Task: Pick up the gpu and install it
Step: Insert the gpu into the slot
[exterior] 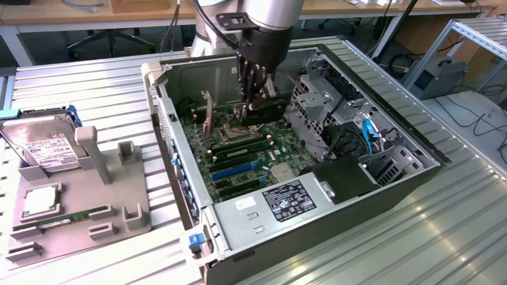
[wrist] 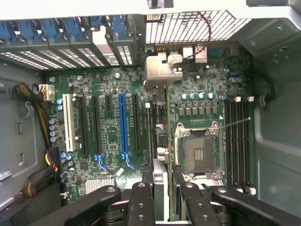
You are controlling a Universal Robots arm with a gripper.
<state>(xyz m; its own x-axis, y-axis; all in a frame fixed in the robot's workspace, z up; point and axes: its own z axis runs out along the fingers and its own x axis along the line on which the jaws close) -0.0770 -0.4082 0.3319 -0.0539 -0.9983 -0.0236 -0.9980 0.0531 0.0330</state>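
The gpu (exterior: pixel 268 110) is a thin dark card hanging edge-down inside the open computer case (exterior: pixel 237 231), just above the motherboard (exterior: pixel 249 155). My gripper (exterior: pixel 253 102) reaches down into the case and is shut on the card's upper edge. In the wrist view the gpu (wrist: pixel 161 136) runs edge-on away from my gripper (wrist: pixel 164 188), its silver bracket (wrist: pixel 160 70) at the far end near the case's rear slots. The card sits between the blue slot (wrist: pixel 123 123) and the CPU socket (wrist: pixel 197 153), over a dark slot beside the socket.
A drive cage (exterior: pixel 317 101) and cables (exterior: pixel 366 133) crowd the case on the exterior view's right. A grey holder (exterior: pixel 103 196) outside the case, on the exterior view's left, carries a hard drive (exterior: pixel 44 148), a processor (exterior: pixel 40 202) and a green memory stick (exterior: pixel 71 217).
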